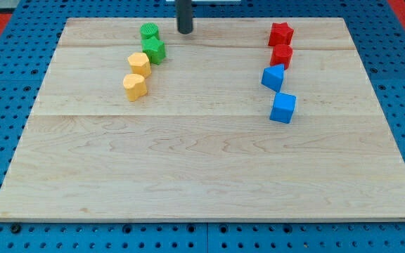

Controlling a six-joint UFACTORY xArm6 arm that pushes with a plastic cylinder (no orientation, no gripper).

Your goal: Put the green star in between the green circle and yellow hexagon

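Eight small coloured blocks are seen on the pale wooden board [209, 176]; nearest on the view's left lie two yellow blocks, the lower [135, 86] of unclear shape and the yellow hexagon [139, 64] just above it. The green star [154, 50] is lodged between that hexagon and the green circle [150, 31], so the task is judged essentially done. Farthest back, my tip [185, 31], a bare dark rod holding nothing, is parked just right of the circle, apart from every block.

Your wooden table [209, 169] holds green and yellow blocks [143, 62] left of my tip [185, 31], red and blue blocks [280, 70] right.
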